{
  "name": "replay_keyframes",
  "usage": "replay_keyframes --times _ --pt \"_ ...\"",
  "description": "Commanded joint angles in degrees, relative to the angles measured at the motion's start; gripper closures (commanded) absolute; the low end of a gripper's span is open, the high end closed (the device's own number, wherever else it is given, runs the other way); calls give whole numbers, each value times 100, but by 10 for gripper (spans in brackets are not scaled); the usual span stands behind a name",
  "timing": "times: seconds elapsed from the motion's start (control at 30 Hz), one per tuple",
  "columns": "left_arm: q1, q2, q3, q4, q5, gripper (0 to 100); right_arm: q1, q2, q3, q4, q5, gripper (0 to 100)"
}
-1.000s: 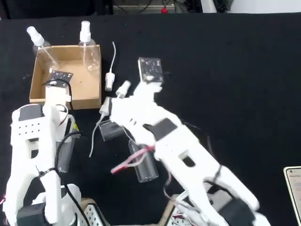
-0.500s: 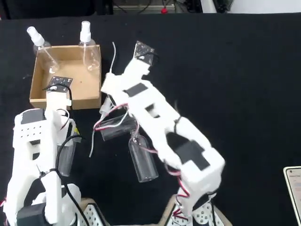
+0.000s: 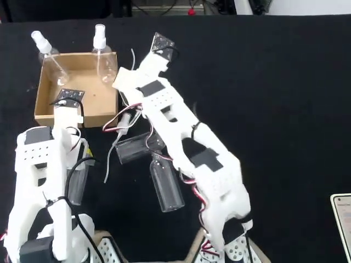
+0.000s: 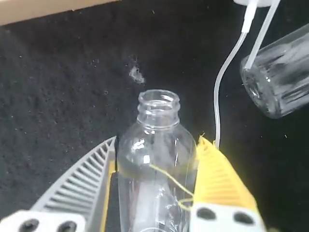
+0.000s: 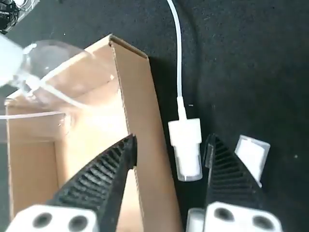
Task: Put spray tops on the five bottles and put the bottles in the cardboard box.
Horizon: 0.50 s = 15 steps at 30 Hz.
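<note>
- While the left gripper (image 4: 158, 145) sat clamped on an uncapped bottle (image 4: 158, 108) at the lower left of the high view, the right gripper (image 5: 171, 140) hung with its jaws apart beside the cardboard box (image 3: 55, 114).
- Between those open jaws lay a white spray top (image 5: 186, 150), on the cloth just outside the box wall. One black finger (image 5: 104, 179) overlapped the box.
- Box sat at upper left of the high view. A leaning capped bottle (image 3: 53, 64) and an upright capped bottle (image 3: 105, 64) stood at its far side.
- Left of centre on the black table (image 3: 274, 109) lay an upper loose bottle (image 3: 130, 149) and a lower loose bottle (image 3: 167, 189), both without tops.
- A second spray top (image 3: 123, 127) lay close by the upper loose bottle, its thin tube trailing toward lower left.
</note>
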Motion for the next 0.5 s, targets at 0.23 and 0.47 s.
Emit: replay_keyframes --times 0.23,0.47 --pt "-40 -185 -57 -53 53 935 202 989 -1376 53 9 776" --pt "-40 -185 -57 -53 44 935 185 1411 -1631 53 554 776"
